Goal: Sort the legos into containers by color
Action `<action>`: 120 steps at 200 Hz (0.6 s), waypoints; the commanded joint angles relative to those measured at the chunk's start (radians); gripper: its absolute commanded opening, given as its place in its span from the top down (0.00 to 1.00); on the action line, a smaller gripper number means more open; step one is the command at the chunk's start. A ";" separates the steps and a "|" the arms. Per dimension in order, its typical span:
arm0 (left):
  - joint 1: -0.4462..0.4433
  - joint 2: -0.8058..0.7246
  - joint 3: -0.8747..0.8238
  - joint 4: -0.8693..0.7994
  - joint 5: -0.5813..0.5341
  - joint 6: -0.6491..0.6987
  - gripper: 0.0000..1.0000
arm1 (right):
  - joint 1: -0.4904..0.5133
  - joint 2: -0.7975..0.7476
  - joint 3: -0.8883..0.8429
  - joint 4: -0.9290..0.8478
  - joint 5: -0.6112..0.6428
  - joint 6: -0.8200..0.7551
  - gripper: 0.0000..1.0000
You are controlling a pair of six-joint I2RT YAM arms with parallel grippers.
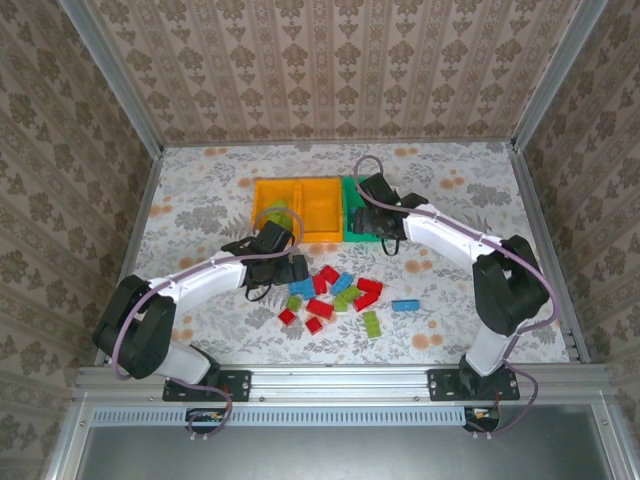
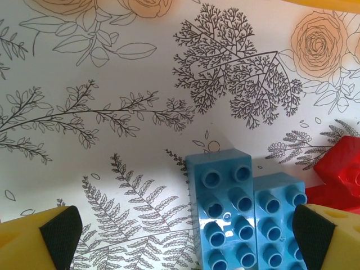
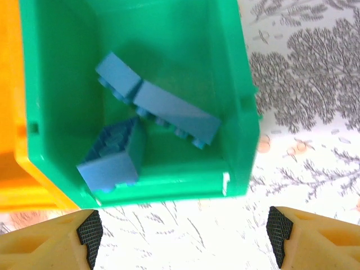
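Overhead, arm masks green bin; wrist reveals blue legos; both arms' fingers spread.

- Bare table is left free at the upper left and upper right of the top view.
- The centre is blocked by scattered legos; the containers are ranked just above.
- The lower left is crossed by the left arm.

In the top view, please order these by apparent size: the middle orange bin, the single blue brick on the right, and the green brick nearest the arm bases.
1. The middle orange bin, clearly largest.
2. The blue brick and the green brick look about equal; I would not rank them.
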 commanded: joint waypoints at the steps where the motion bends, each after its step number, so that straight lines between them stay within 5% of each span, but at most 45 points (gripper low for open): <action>1: -0.007 0.006 0.023 -0.031 -0.011 -0.019 0.00 | 0.008 -0.085 -0.073 -0.074 0.032 0.031 0.20; 74: -0.007 0.006 0.032 -0.018 -0.038 0.019 0.00 | 0.106 -0.426 -0.438 -0.159 0.027 0.130 0.12; 120: -0.007 0.010 0.035 -0.016 -0.037 0.029 0.00 | 0.168 -0.451 -0.532 -0.165 0.023 0.200 0.11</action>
